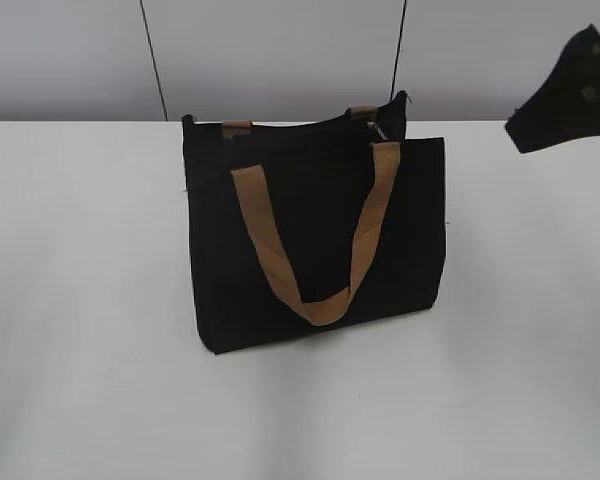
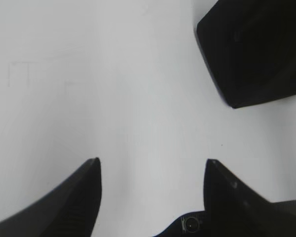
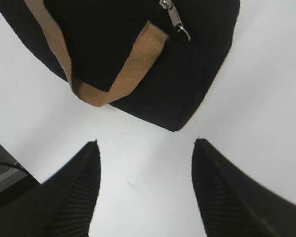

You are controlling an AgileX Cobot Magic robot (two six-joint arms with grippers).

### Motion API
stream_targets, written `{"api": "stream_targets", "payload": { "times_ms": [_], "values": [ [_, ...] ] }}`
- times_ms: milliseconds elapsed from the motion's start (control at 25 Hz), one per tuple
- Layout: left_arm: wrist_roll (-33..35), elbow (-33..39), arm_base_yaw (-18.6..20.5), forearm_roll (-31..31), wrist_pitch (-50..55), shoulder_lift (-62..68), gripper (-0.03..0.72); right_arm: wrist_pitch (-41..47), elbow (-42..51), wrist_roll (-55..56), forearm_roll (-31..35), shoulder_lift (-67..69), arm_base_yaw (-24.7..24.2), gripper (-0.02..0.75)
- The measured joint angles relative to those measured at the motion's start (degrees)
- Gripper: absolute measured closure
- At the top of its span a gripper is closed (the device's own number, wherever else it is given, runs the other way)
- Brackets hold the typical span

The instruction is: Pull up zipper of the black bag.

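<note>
Right gripper (image 3: 145, 148) partly open and empty above the table (image 1: 80, 300), near the black bag (image 1: 310, 240).

The left gripper (image 2: 153, 165) is wide open, holding nothing, with one corner of the bag just beyond it. One bag stands upright on the table, with two tan handles (image 1: 315, 235). One silver zipper (image 3: 172, 15) sits at the bag's top edge, near its right end in the exterior view.
</note>
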Motion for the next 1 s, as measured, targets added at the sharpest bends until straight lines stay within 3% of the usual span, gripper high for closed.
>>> {"api": "stream_targets", "payload": {
  "times_ms": [200, 560, 1000],
  "values": [
    [2.44, 0.00, 0.00, 0.77, 6.64, -7.58, 0.200, 2.06, 2.94, 4.39, -2.85, -6.67, 0.02, 0.281],
    [3.39, 1.89, 0.00, 0.12, 12.24, -21.48, 0.200, 2.44, 21.74, 11.50, -4.55, -33.42, 0.02, 0.281],
    [5.58, 2.00, 0.00, -0.22, 16.34, -33.91, 0.200, 9.68, 34.20, 24.22, -18.81, -66.91, 0.02, 0.281]
  ]
}}
